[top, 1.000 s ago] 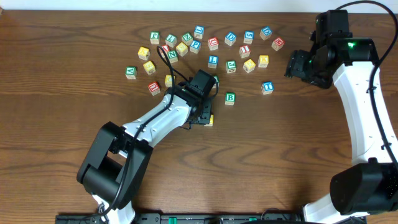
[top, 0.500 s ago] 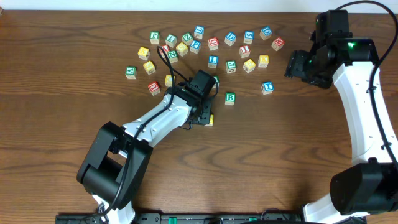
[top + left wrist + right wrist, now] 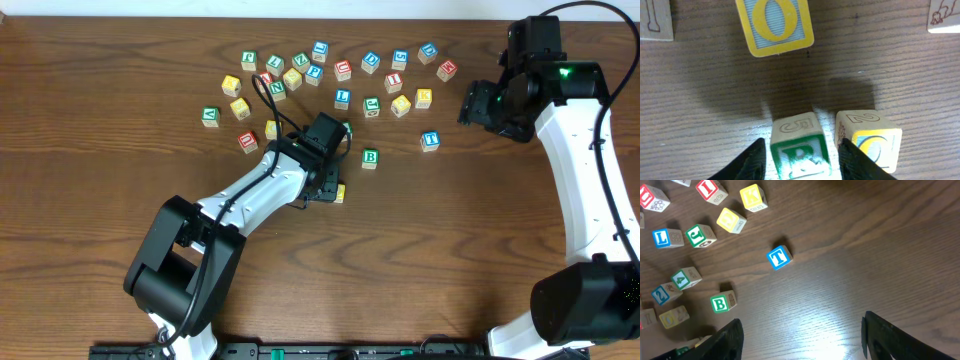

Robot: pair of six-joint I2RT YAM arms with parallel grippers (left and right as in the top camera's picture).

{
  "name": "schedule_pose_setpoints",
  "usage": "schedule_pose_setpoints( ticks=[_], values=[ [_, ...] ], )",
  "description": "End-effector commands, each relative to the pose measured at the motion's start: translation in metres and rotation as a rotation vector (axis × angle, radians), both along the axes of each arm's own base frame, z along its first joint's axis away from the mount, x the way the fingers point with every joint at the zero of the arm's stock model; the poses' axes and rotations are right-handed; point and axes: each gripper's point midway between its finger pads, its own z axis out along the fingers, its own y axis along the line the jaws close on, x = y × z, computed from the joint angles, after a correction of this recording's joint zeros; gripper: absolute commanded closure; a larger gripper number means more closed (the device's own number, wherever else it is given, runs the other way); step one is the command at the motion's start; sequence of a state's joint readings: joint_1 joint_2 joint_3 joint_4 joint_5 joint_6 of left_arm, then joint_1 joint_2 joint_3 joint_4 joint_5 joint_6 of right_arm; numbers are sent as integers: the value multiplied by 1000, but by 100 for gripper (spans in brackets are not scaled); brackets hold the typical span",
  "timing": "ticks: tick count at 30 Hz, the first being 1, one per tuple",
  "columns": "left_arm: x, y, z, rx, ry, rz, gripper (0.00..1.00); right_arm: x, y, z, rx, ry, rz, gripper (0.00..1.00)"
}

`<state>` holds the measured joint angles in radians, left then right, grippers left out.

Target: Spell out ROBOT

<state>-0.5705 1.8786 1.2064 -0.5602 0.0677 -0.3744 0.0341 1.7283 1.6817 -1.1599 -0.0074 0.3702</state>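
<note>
R cube [image 3: 800, 156] (green letter) sits on the table [image 3: 900, 75] between my left gripper's [image 3: 802, 142] narrowly parted fingers, gaps either side. Yellow cube [image 3: 869, 141] at 3 o'clock, O cube [image 3: 775, 25] at 12. My right gripper [image 3: 802, 340] gapes wide, empty, T cube [image 3: 778, 258] near its 12 o'clock.

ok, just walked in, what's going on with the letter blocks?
The left gripper is down at the middle of the table, straddling the green R cube. The cube sits on the wood with the jaws just off its sides, so this looks like a placement. A yellow-lettered cube stands right beside it, and a yellow O cube lies farther off. The B cube and T cube lie loose, not yet placed. The right gripper hangs open and empty.
</note>
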Motion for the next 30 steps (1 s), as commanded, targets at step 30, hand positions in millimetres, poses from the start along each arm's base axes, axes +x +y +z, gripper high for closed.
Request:
schedule_pose_setpoints(
  ticks=[30],
  values=[
    [-1,4,-5,41,-4,-120,61,0,-4,1,-15,-1,9,28]
  ],
)
